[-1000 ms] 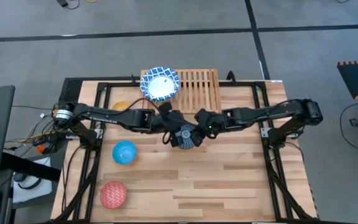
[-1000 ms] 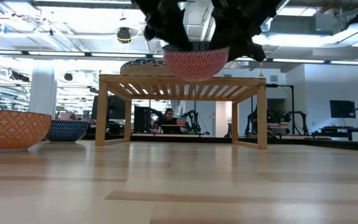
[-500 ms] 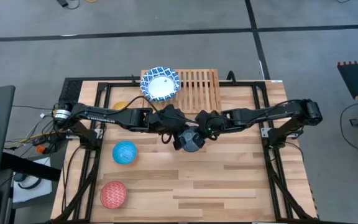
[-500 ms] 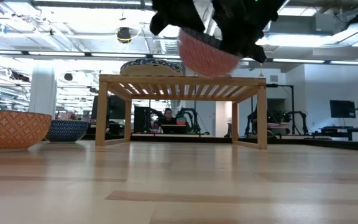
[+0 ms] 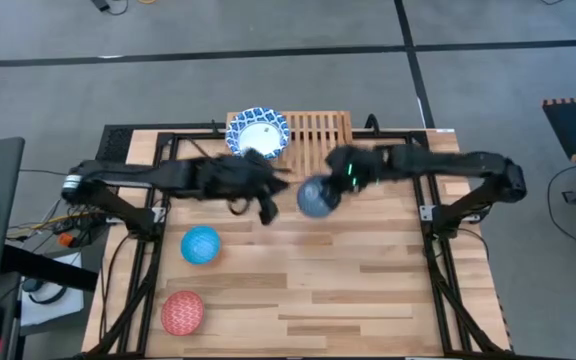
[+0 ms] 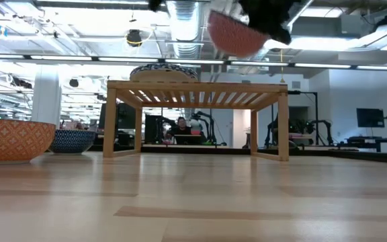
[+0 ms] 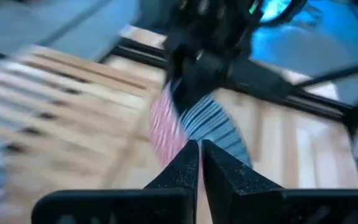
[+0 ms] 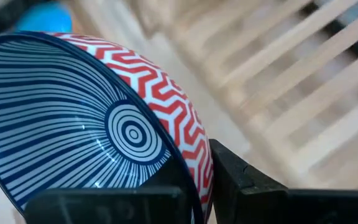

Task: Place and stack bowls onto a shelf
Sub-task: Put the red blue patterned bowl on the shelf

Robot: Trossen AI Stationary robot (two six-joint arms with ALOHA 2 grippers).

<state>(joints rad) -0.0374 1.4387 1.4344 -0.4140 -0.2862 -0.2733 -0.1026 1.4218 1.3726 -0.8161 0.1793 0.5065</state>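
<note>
Pinches, with the right gripper (image 8: 197, 186), the rim of the red chevron bowl (image 8: 104, 124), one finger inside against the blue-striped lining and one outside on the red wall. Probably grips at the rim because the deep bowl offers no other narrow edge for a two-finger pinch. Carries it tilted, mouth turned partly sideways, hanging from the fingers toward the left arm's side.

Holds it high: in the low view, well above the slatted top of the shelf (image 6: 197, 91), presumably so the base clears the bars on the way over. From above, sits just short of the shelf's near edge, with the bare slats right beyond the gripper.

Farther along the shelf, away from the right gripper and toward the left arm, rests a white bowl with a blue patterned rim (image 5: 258, 135). Leaves the open slats closest to the tool as the likely spot, though stacking on the white bowl cannot be ruled out.

Keeps the left gripper (image 7: 199, 155) apart from the bowl, fingers pressed together on nothing, facing the carried bowl from the other side; is still moving upward.

Beside the left arm, on the table: a light blue bowl (image 5: 200, 244) and a red bowl (image 5: 181, 312), waiting, well apart from both tools.
</note>
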